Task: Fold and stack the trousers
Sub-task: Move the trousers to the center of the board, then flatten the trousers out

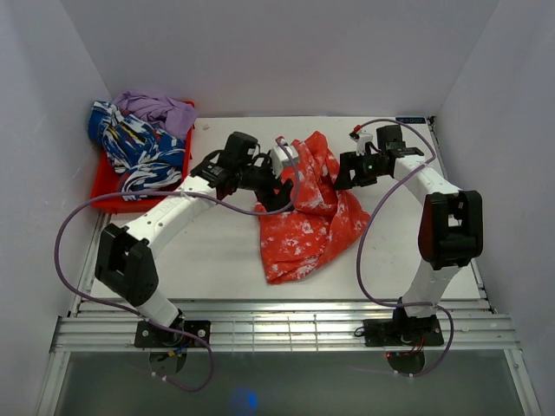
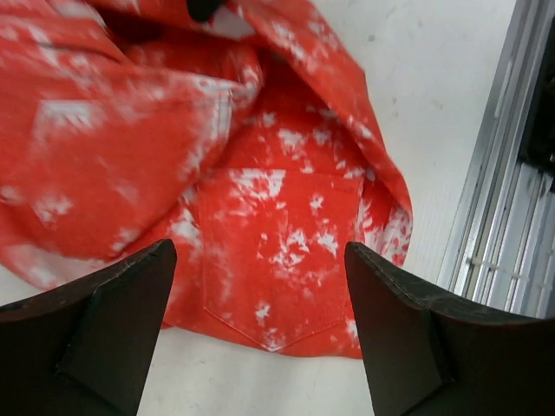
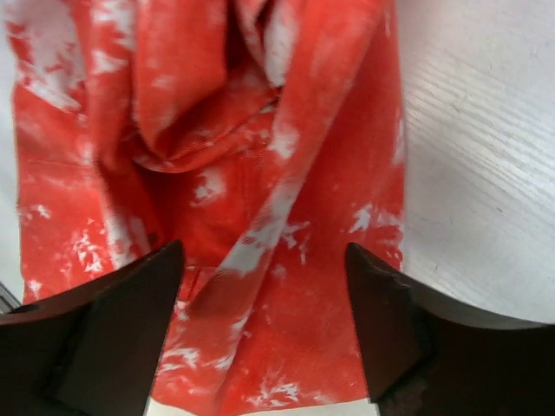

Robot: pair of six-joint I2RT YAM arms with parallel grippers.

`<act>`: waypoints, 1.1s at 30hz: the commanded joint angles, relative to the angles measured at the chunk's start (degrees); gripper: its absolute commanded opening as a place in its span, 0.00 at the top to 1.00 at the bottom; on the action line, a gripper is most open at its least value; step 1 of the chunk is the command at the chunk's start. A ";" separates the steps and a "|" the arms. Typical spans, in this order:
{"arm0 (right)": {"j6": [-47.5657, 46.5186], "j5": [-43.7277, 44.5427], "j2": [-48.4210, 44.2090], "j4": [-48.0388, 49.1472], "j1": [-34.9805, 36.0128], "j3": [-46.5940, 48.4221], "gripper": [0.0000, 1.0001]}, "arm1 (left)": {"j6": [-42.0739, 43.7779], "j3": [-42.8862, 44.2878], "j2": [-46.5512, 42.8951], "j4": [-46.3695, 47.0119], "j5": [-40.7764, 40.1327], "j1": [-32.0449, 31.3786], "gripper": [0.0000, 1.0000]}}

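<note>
Your trousers (image 1: pixel 308 217) lie in a loose heap at the middle of the table (image 1: pixel 217 251). One bunched end rises toward the far edge and a flatter part spreads toward the near edge. In the left wrist view you can see a stitched patch pocket (image 2: pixel 277 260) with a pointed bottom, lying flat and facing up.

Your left gripper (image 2: pixel 260 250) hangs over the heap with its fingers (image 2: pixel 113 329) spread wide and nothing between them. Your right gripper (image 3: pixel 264 250) is the same, with its jaws wide, no cloth pinched, and twisted folds below it. From above, the two come at the bunched end from either side.

A small blue label (image 1: pixel 412 119) sits at the far right corner of the table. It is too small for you to read.

The table top is white, with a fine grain showing in the right wrist view. Ribbed metal rails (image 1: pixel 286 329) run along its near edge. Plain pale walls close in three sides.

At the far left corner, a red tray (image 1: pixel 108 186) holds a blue-and-white garment (image 1: pixel 130 143) with a purple one (image 1: pixel 156 108) heaped behind it.
</note>
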 commanded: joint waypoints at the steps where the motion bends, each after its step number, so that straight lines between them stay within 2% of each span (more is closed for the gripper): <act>1: 1.43 5.49 0.45 0.88 0.40 1.72 0.24 | 2.07 -3.82 1.63 -1.25 -4.69 -1.81 0.11; 2: 1.08 6.36 0.10 0.71 0.40 1.29 0.37 | 2.25 -4.35 1.98 -0.81 -5.39 -3.13 0.12; 4: 0.29 6.20 -0.78 -0.08 -0.29 -0.03 0.53 | 1.56 -5.23 2.51 1.83 -7.06 -6.12 0.13; 5: 0.02 5.76 -2.79 -0.43 -0.73 -0.82 0.78 | 1.38 -5.67 3.21 2.62 -7.94 -7.00 0.14; 6: 0.02 5.15 -3.94 -0.61 -1.26 -1.70 0.89 | 1.64 -5.50 4.87 3.32 -9.17 -9.19 0.15; 7: 0.20 4.97 -5.43 -0.79 -2.48 -3.45 0.92 | 2.25 -5.15 5.93 3.24 -11.79 -10.51 0.17; 11: 1.16 3.12 -16.83 -0.61 -6.97 -9.78 0.92 | 4.80 -3.74 9.80 5.43 -17.86 -17.36 0.24; 17: 1.69 5.49 -28.36 -3.16 -14.88 -20.49 0.92 | 2.87 1.00 17.97 9.13 -24.64 -21.60 0.30; 21: 1.34 6.20 -30.67 -5.00 -16.64 -25.25 0.92 | 0.85 4.08 22.10 11.67 -28.16 -23.27 0.30; 29: 1.60 9.54 -32.34 -6.77 -19.11 -29.04 0.92 | -3.46 6.98 25.53 12.29 -27.55 -24.15 0.31; 33: 2.48 12.25 -32.69 -6.42 -19.89 -30.27 0.92 | -3.81 6.28 24.58 13.87 -24.57 -25.38 0.22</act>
